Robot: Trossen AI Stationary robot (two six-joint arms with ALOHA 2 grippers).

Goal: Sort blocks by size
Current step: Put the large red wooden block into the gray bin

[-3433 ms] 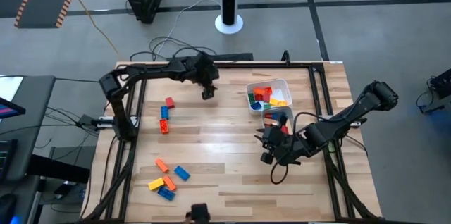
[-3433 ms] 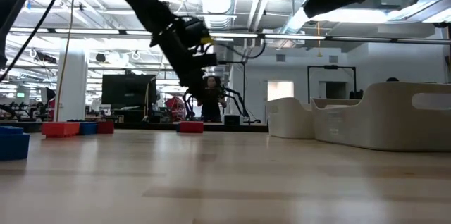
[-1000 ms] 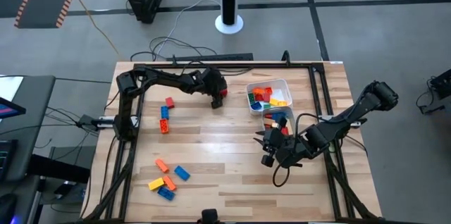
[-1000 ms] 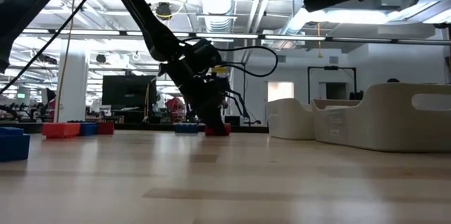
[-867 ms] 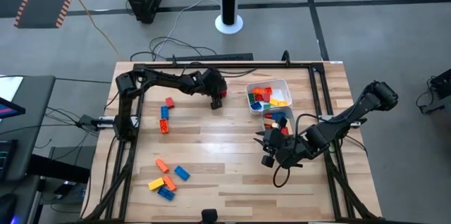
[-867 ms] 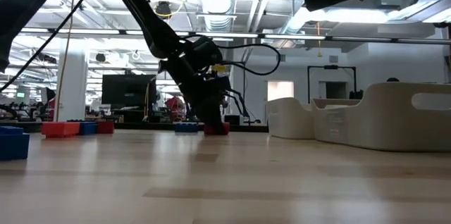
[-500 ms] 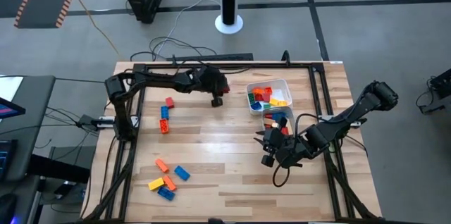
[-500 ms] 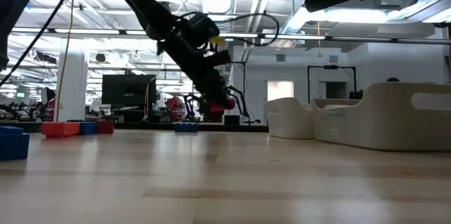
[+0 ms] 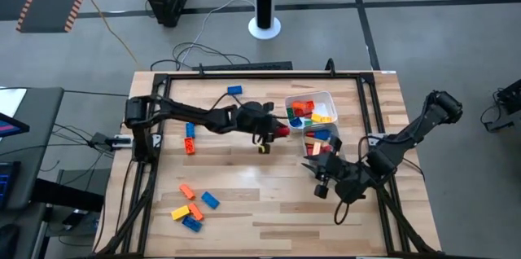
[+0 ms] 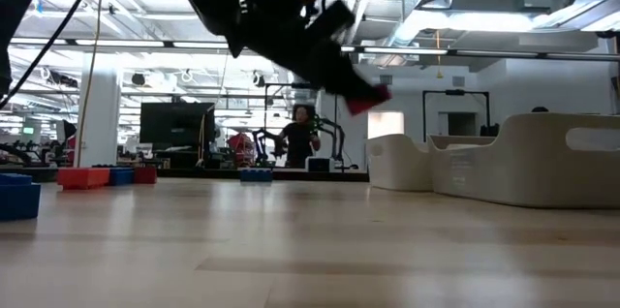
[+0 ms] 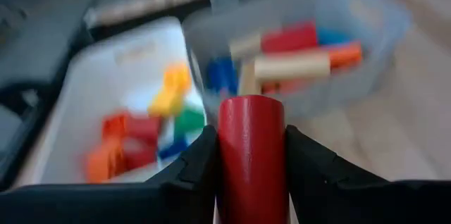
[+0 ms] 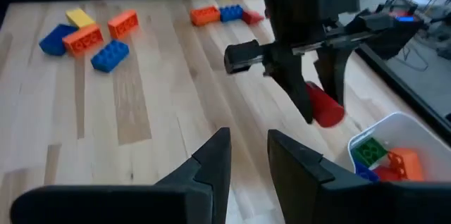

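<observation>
My left end effector (image 9: 277,131) pinches a red block (image 11: 251,155) lengthwise, airborne; both tubs lie just ahead, white tub (image 11: 84,86) nearer. Right end effector (image 12: 246,160) slightly spread, empty.

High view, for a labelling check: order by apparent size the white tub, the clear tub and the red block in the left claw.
1. White tub
2. Clear tub, partly hidden, so unsure against the white one
3. Red block, clearly smallest
</observation>
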